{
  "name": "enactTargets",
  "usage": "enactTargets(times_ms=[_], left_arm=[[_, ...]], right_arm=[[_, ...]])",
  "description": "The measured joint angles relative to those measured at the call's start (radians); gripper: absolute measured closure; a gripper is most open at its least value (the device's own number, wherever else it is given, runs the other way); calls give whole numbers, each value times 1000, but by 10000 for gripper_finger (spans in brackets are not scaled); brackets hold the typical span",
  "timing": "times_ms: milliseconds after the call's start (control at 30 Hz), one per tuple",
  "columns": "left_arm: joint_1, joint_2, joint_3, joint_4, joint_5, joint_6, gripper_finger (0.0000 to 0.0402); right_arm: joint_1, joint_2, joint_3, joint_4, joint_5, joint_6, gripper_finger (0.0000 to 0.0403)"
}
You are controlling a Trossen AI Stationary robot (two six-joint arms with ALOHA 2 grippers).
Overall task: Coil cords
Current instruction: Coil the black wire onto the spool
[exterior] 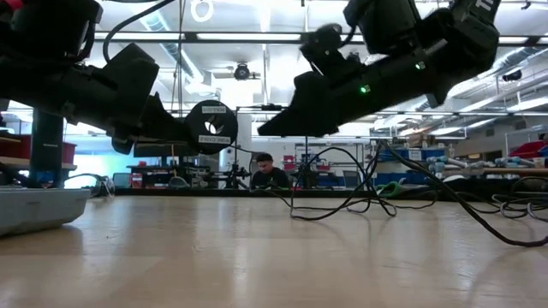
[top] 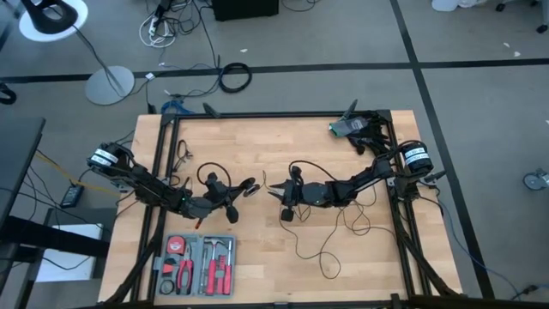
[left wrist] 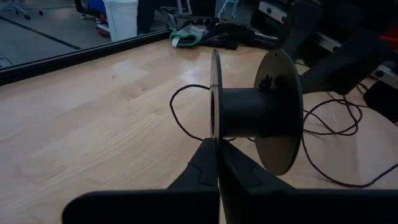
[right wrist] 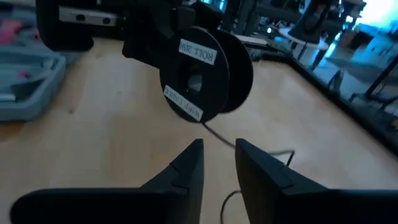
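While the wooden tabletop (top: 257, 266) spreads under both my arms inside its black frame, a grey tool case (top: 196, 264) with red-handled pliers sits near its front edge on my left side. My left arm reaches in from the left and my right arm from the right, so that the two pincers face each other near the middle of the tabletop, close but apart. My left pincer (left wrist: 217, 163) has its fingers pressed together on the rim of one flange of a black spool (left wrist: 255, 112), holding it up off the wood with its axle lying level; the flange turned toward my right arm carries white labels (right wrist: 198, 52). My right pincer (right wrist: 217, 163) hangs just short of that spool with its fingers slightly spread and nothing between them. The thin black cord (top: 330, 249) lies in loose loops on the tabletop, mostly under and in front of my right arm, and one strand of it curves up to the spool's core. Far behind the tabletop a person (exterior: 269, 173) sits in the room.
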Motion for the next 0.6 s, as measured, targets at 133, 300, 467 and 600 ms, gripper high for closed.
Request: enactTargets(times_ms=[133, 300, 467, 600], left_arm=[[0, 0, 0, 43, 39, 30, 401], [0, 0, 0, 71, 61, 61, 401], [0, 0, 0, 69, 61, 68, 401], [0, 0, 0, 70, 61, 68, 401]], right_arm=[[-21, 0, 70, -103, 34, -115, 285], [-43, 0, 139, -316, 48, -242, 266], [-39, 0, 149, -364, 48, -346, 265], [-27, 0, 149, -359, 47, -395, 269]])
